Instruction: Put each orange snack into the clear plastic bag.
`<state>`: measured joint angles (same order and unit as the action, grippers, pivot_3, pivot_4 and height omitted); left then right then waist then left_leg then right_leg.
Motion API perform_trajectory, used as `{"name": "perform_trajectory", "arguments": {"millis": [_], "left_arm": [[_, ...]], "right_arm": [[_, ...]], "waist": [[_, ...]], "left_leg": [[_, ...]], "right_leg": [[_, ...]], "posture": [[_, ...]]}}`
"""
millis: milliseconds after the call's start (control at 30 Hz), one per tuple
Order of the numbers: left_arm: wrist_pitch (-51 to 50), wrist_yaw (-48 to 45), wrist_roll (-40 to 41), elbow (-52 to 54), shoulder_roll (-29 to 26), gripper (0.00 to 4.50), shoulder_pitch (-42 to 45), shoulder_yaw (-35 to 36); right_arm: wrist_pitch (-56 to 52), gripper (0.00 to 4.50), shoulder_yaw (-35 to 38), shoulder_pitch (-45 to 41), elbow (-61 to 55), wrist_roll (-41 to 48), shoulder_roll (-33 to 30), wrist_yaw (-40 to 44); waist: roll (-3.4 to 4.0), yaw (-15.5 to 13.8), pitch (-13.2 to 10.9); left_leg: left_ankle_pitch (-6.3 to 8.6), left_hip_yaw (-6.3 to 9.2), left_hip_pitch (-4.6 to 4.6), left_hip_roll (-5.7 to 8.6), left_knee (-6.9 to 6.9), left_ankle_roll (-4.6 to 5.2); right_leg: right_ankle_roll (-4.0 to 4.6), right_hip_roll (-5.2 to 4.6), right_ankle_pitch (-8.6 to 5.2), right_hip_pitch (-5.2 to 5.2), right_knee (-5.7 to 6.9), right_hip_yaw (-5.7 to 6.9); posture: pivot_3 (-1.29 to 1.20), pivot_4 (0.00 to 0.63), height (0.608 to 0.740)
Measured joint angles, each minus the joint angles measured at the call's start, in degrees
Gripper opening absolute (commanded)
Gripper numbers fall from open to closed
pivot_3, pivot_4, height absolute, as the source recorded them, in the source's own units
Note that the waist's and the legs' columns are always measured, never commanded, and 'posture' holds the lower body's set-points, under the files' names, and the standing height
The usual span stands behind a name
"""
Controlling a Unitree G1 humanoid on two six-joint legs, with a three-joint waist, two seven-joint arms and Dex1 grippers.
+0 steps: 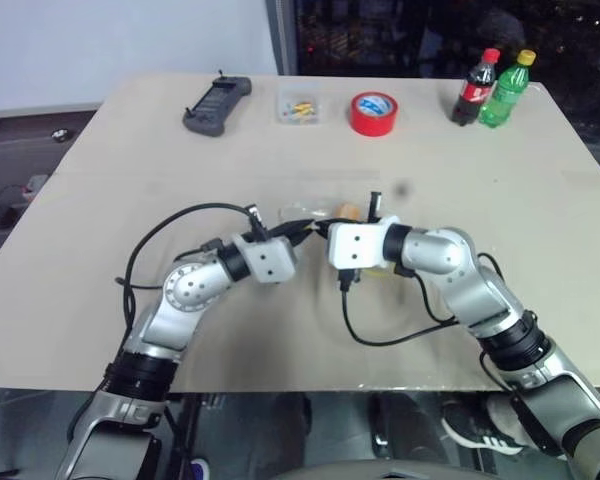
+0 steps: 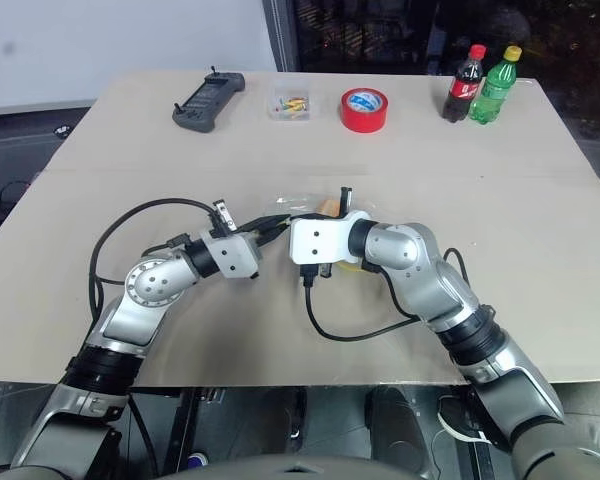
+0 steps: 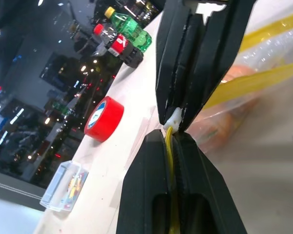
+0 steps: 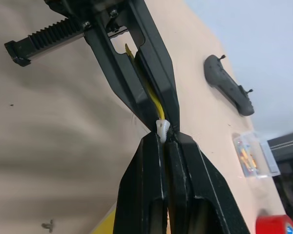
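The clear plastic bag [image 1: 316,209] lies crumpled at the table's middle, its yellow strip [image 3: 244,85] running between both grippers. My left gripper [image 3: 172,134] is shut on that strip. My right gripper [image 4: 165,136] meets it tip to tip, shut on the bag's edge at the small white zip slider [image 4: 162,127]. An orange snack [image 3: 234,73] shows through the film inside the bag, just behind the right gripper [image 1: 320,229]. I cannot tell whether a second snack lies with it.
Along the far edge stand a black controller [image 1: 216,104], a small clear box of yellow bits [image 1: 298,106], a red tape roll [image 1: 373,112], a cola bottle [image 1: 475,87] and a green bottle [image 1: 507,88]. Black cables loop over the table near both wrists.
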<state>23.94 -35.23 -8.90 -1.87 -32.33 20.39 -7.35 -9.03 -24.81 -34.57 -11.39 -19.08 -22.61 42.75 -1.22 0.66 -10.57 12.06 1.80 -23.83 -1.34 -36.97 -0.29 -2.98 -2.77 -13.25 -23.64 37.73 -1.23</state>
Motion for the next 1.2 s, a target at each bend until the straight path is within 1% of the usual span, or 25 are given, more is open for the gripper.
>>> {"name": "perform_trajectory", "arguments": {"millis": [167, 300, 467, 567, 667, 733, 800, 933, 967, 1033, 1067, 1100, 1133, 1200], "left_arm": [[-2.2, -0.02, 3.05, -1.31, 0.13, 0.0, 0.99, 0.18], [-3.82, -0.02, 4.95, -1.5, 0.25, 0.0, 1.93, 0.22], [-6.49, -0.08, 7.17, -1.8, 0.56, 0.0, 2.85, 0.22], [-9.3, -0.69, 9.27, -1.96, 0.6, 0.0, 4.16, 0.35], [-11.99, -0.69, 11.28, -3.28, 0.72, 0.0, 5.71, 2.56], [-13.11, -0.69, 11.75, -4.95, 0.94, 0.0, 7.57, 3.92], [-13.91, -0.78, 12.51, -7.66, 2.61, 0.0, 10.71, 4.32], [-15.32, -2.48, 13.44, -16.41, 5.87, 0.0, 20.19, 4.19], [-15.5, -2.71, 13.54, -17.88, 6.03, 0.0, 21.88, 4.21], [-16.05, -3.74, 13.57, -22.53, 6.56, 0.0, 26.38, 4.23], [-16.11, -4.0, 13.55, -24.3, 6.72, 0.0, 27.85, 4.43], [-16.09, -4.1, 13.54, -24.69, 6.76, 0.0, 28.13, 4.43], [-15.87, -4.53, 13.51, -25.84, 7.08, 0.0, 28.57, 4.41], [-15.37, -4.69, 13.34, -26.89, 7.36, 0.0, 28.56, 4.33]], "right_arm": [[-4.38, 0.04, 4.21, 5.02, -3.61, -0.08, -4.99, -1.06], [-6.93, 0.04, 6.79, 7.99, -5.61, -0.43, -7.69, -2.19], [-9.14, 0.04, 8.16, 8.57, -5.44, -1.5, -9.38, -4.65], [-10.0, 0.04, 9.45, 7.44, -3.23, -2.18, -10.15, -6.76], [-12.06, 0.04, 12.36, 5.79, 0.7, -3.76, -12.2, -8.63], [-12.32, 0.04, 13.59, 4.3, 3.36, -4.6, -13.06, -9.69], [-11.91, 0.04, 13.65, 1.51, 5.65, -5.07, -13.12, -10.46], [-8.82, 0.04, 14.21, -4.0, 9.48, -4.51, -13.93, -10.54], [-8.43, 0.04, 14.42, -4.53, 9.68, -3.87, -14.08, -10.21], [-11.36, 0.04, 17.05, -4.21, 7.46, 1.7, -13.44, -6.07], [-14.42, 0.56, 18.56, -3.6, 4.84, 5.52, -12.23, -3.65], [-15.49, 0.85, 18.99, -3.31, 3.79, 6.79, -11.69, -2.91], [-18.85, 1.31, 19.91, -2.63, 1.27, 10.21, -10.33, -1.57], [-23.21, 2.3, 20.88, -2.0, -1.27, 13.65, -8.35, -0.86]], "waist": [[0.0, 0.05, 0.0], [0.0, 0.18, 0.0], [0.0, 0.17, 0.0], [0.0, 0.14, 0.0], [-0.01, 0.12, 0.0], [0.0, 0.11, 0.0], [0.0, 0.12, 0.0], [-0.02, 0.09, -0.01], [-0.02, 0.1, -0.01], [-0.02, 0.09, -0.01], [-0.02, 0.2, -0.01], [-0.02, 0.37, -0.01], [-0.02, 0.52, -0.01], [-0.01, 0.64, -0.02]], "left_leg": [[0.0, -0.01, 0.0, 0.01, -0.01, 0.0], [0.0, -0.02, 0.01, 0.0, 0.0, 0.0], [0.0, -0.03, 0.02, 0.0, 0.0, 0.0], [0.0, -0.04, 0.01, 0.01, -0.01, 0.0], [0.0, -0.04, 0.0, 0.01, -0.01, 0.0], [0.0, -0.03, 0.01, 0.01, -0.01, 0.0], [0.0, -0.04, 0.0, 0.02, -0.02, 0.0], [0.0, -0.01, -0.05, 0.04, -0.02, 0.0], [0.0, 0.0, -0.07, 0.04, -0.02, 0.0], [0.0, 0.01, -0.1, 0.04, -0.02, 0.01], [0.01, 0.01, -0.11, 0.04, -0.02, 0.02], [0.03, 0.0, -0.11, 0.04, -0.02, 0.05], [0.04, -0.02, -0.11, 0.04, -0.01, 0.08], [0.04, 0.0, -0.11, 0.04, -0.01, 0.08]], "right_leg": [[0.0, -0.01, 0.0, 0.0, 0.0, -0.01], [0.0, 0.0, 0.0, 0.0, 0.01, -0.02], [0.0, 0.0, 0.0, 0.0, 0.01, -0.04], [0.0, -0.01, 0.0, 0.0, 0.01, -0.04], [0.0, -0.01, 0.0, 0.0, 0.0, -0.03], [0.0, 0.0, 0.0, 0.0, 0.01, -0.02], [-0.01, 0.0, 0.0, 0.0, 0.0, -0.03], [-0.01, 0.0, 0.0, 0.0, -0.03, 0.0], [-0.01, 0.0, 0.0, 0.0, -0.06, 0.01], [-0.02, 0.0, 0.0, 0.0, -0.1, 0.0], [-0.02, 0.0, 0.01, 0.0, -0.1, -0.01], [-0.02, 0.0, 0.01, 0.0, -0.11, -0.02], [-0.02, 0.0, 0.01, -0.01, -0.1, -0.04], [-0.02, 0.0, 0.01, -0.03, -0.06, -0.03]], "posture": [[0.0, 0.15, 0.74], [0.0, 0.15, 0.74], [0.0, 0.15, 0.74], [0.0, 0.15, 0.74], [0.0, 0.15, 0.74], [0.0, 0.15, 0.74], [0.0, 0.15, 0.74], [0.0, 0.15, 0.74], [0.0, 0.15, 0.74], [0.0, 0.15, 0.74], [0.0, 0.15, 0.74], [0.0, 0.15, 0.74], [0.0, 0.15, 0.74], [0.0, 0.15, 0.74]]}}
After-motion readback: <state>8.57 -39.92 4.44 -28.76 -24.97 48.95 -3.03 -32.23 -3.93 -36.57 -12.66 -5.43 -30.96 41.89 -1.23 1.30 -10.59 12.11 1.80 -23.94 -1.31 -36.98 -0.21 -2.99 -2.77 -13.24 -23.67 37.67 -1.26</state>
